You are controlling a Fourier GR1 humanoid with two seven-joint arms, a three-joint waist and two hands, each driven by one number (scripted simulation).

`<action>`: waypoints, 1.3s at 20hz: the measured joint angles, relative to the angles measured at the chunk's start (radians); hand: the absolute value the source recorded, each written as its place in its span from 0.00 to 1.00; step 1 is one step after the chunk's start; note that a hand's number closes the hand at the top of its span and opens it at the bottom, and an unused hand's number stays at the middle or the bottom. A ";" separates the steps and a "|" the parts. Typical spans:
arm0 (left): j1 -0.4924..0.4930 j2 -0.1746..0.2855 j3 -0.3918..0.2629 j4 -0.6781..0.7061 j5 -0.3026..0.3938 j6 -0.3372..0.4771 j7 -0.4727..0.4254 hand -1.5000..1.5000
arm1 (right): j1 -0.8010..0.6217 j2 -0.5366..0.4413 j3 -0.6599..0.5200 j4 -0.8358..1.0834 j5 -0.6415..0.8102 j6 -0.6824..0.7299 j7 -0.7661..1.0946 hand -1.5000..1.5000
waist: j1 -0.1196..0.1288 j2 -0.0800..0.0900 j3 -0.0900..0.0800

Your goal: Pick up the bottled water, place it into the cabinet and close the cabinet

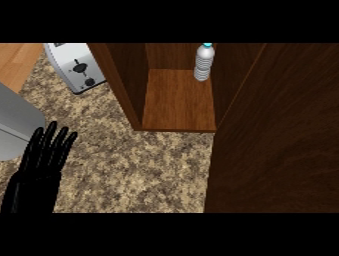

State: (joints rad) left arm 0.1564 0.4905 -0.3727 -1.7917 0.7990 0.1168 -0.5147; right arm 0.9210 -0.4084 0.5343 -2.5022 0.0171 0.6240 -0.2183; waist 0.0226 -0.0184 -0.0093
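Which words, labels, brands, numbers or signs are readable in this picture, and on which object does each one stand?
Readable text: none.
bottled water, standing inside the cabinet: any label on it is too small to read.
toaster: only dark controls show, with no legible markings.
Cabinet wood and counter: no writing at all.

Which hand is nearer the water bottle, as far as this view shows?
Left, the only one showing: the left hand rests open at lower left, apart from the water bottle standing inside the cabinet, up and to its right. The right hand is out of view.
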 measured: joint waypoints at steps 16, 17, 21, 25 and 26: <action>0.147 0.154 0.139 -0.073 0.119 -0.181 0.003 0.00 | -0.098 0.026 0.102 0.010 -0.001 -0.136 0.106 1.00 | 0.077 0.020 -0.005; 0.149 0.159 0.143 -0.076 0.124 -0.190 0.004 0.00 | -0.106 0.028 0.106 0.011 -0.002 -0.140 0.113 1.00 | 0.084 0.023 -0.005; 0.164 0.185 0.165 -0.081 0.139 -0.231 0.003 0.00 | -0.151 0.025 0.106 0.012 -0.009 -0.142 0.138 1.00 | 0.111 0.031 -0.006; 0.165 0.209 0.183 -0.083 0.151 -0.261 0.009 0.00 | -0.199 0.016 0.103 0.013 -0.016 -0.135 0.160 1.00 | 0.138 0.039 -0.008; 0.165 0.214 0.186 -0.083 0.153 -0.267 0.011 0.00 | -0.211 0.013 0.102 0.013 -0.018 -0.132 0.165 1.00 | 0.145 0.042 -0.009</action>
State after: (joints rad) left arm 0.3211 0.7049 -0.1867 -1.8748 0.9519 -0.1505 -0.5034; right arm 0.7099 -0.3949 0.6359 -2.4890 -0.0009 0.4919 -0.0536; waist 0.1673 0.0233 -0.0181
